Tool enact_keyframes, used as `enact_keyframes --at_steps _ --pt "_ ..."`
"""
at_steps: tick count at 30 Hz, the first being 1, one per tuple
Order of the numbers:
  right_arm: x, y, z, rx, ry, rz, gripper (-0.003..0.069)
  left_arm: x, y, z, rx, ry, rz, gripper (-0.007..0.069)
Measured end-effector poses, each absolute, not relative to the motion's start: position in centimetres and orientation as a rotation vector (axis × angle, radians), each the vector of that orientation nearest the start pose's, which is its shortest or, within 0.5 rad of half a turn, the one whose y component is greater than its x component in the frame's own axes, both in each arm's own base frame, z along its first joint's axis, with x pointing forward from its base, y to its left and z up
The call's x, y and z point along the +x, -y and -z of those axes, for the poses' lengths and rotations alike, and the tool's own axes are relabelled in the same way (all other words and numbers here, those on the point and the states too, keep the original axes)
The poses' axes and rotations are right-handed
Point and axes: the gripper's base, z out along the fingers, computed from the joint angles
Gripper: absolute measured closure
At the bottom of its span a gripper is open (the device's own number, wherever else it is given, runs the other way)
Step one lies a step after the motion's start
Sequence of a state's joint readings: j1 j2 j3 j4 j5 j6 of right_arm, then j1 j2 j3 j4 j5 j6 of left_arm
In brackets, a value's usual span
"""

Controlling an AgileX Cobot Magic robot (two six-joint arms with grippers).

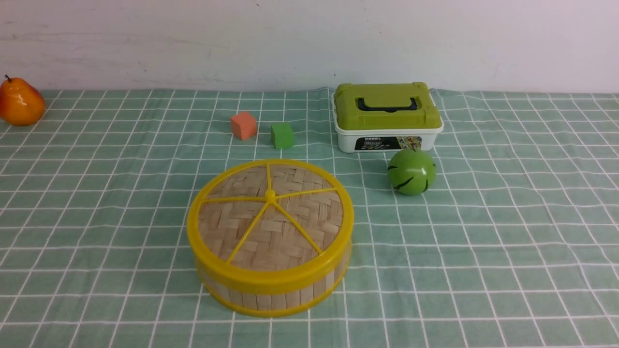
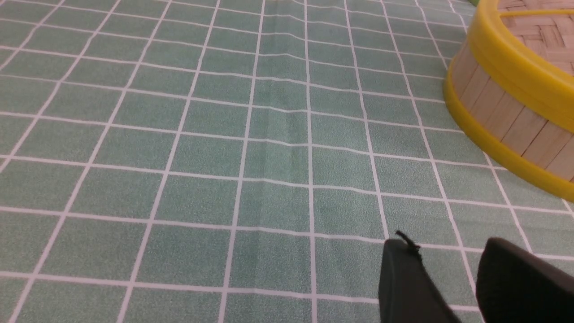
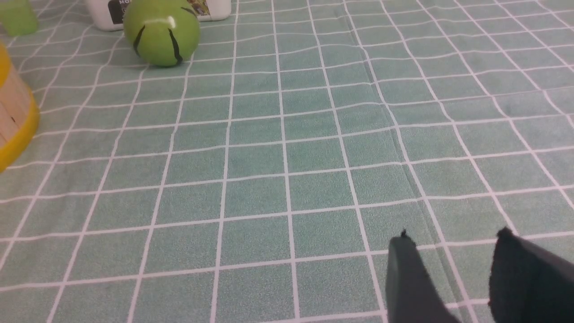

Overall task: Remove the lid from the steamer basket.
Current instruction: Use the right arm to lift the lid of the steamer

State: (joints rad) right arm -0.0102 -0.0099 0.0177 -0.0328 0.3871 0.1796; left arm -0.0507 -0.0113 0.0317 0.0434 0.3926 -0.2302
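Observation:
The lid [image 1: 270,215], a woven bamboo disc with yellow rim, spokes and centre knob, sits closed on the steamer basket [image 1: 271,296] in the middle of the table in the front view. No arm shows in the front view. In the left wrist view my left gripper [image 2: 448,244] is open and empty over bare cloth, apart from the basket's wall [image 2: 502,112], with the lid's rim [image 2: 515,67] above it. In the right wrist view my right gripper [image 3: 453,237] is open and empty, far from the basket's edge [image 3: 13,121].
A white box with green lid [image 1: 387,116] stands at the back, a green ball [image 1: 411,171] in front of it; the ball also shows in the right wrist view [image 3: 161,31]. An orange cube [image 1: 243,125], a green cube [image 1: 282,135] and an orange pear [image 1: 19,102] lie farther back.

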Motion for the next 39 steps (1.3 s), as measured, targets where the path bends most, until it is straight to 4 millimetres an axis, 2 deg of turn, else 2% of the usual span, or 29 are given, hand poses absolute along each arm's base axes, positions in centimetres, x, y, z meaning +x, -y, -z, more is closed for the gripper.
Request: enact_keyframes --at_steps 39 --pt "5.21 0.23 -17.30 0.146 -1.873 -0.065 0.0418 5.21 0.11 -16.79 -0.143 -1.893 0.148 0.0385"
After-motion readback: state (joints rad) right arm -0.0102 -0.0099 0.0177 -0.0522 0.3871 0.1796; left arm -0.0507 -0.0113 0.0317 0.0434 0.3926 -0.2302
